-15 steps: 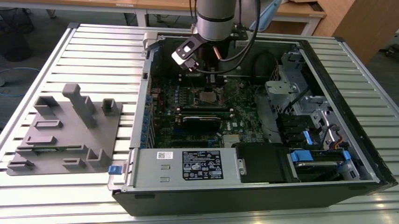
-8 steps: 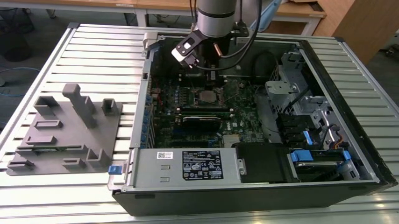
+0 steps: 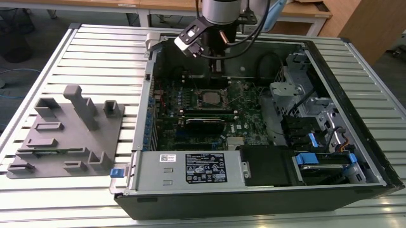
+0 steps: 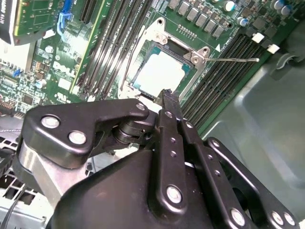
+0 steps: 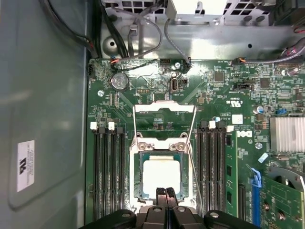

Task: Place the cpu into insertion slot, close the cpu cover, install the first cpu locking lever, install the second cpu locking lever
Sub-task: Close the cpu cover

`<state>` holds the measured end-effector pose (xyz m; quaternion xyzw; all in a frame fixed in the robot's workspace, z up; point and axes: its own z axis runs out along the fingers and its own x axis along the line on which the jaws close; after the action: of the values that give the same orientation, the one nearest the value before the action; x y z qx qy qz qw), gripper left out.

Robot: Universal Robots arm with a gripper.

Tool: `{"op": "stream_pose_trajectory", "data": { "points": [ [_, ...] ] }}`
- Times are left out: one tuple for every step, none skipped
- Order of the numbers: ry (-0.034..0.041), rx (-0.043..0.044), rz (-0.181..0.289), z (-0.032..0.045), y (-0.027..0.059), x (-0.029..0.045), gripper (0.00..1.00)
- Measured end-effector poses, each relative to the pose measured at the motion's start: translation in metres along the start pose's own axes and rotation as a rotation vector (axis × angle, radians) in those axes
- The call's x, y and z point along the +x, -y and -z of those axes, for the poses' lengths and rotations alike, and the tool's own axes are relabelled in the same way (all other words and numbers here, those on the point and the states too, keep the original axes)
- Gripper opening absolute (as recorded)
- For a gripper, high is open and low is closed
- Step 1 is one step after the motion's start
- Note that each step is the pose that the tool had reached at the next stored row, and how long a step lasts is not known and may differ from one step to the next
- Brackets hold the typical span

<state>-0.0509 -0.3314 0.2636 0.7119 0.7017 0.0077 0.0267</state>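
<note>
One step of the four looked done: the cpu (image 5: 162, 176) lay flat in the slot (image 5: 137, 183), its pale metal top up and square to the rim. The rest was left. The cover (image 5: 164, 108) stood swung back from the slot on its hinge side, with the board (image 5: 164, 121) showing through its window, so it was not yet closed. Both levers (image 5: 194, 128) appeared unlatched, thin wire rods running along either side of the slot. In the second wrist view, one lever (image 4: 233, 59) stuck out over the memory slots (image 4: 228, 76). The gripper (image 5: 166, 192) hung over the cpu, fingers pressed together and holding nothing. Whether it touched the chip, I could not tell.
</note>
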Motion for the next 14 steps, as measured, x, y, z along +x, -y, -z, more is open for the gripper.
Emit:
{"op": "stream_pose_trajectory", "data": {
  "points": [
    [0.0,0.0,0.0,0.0014,-0.0001,-0.0001,0.11],
    [0.0001,0.0,0.0,0.0028,-0.0001,-0.0001,0.11],
    [0.0,0.0,0.0,0.0041,-0.0002,-0.0001,0.11],
    [0.0,0.0,0.0,0.0055,-0.0002,-0.0002,0.11],
    [-0.0001,-0.0001,0.0,0.0065,-0.0003,-0.0002,0.11],
    [0.0,0.0,0.0,0.0071,-0.0003,-0.0002,0.11],
    [-0.0002,-0.0001,0.0,0.0072,-0.0003,-0.0002,0.11],
    [-0.0003,-0.0002,0.0,0.0071,-0.0004,-0.0002,0.11],
    [-0.0001,0.0,0.0,0.0074,-0.0003,-0.0002,0.11],
    [0.0,0.0,0.0,0.0075,-0.0004,-0.0002,0.11],
    [0.0,0.0,0.0,0.0075,-0.0004,-0.0002,0.11],
    [0.0,0.0,0.0,0.0075,-0.0006,-0.0002,0.11],
    [0.0001,0.0001,0.0,0.0075,-0.0009,-0.0002,0.11],
    [0.0001,0.0001,0.0,0.0075,-0.0013,-0.0002,0.11]
  ]
}}
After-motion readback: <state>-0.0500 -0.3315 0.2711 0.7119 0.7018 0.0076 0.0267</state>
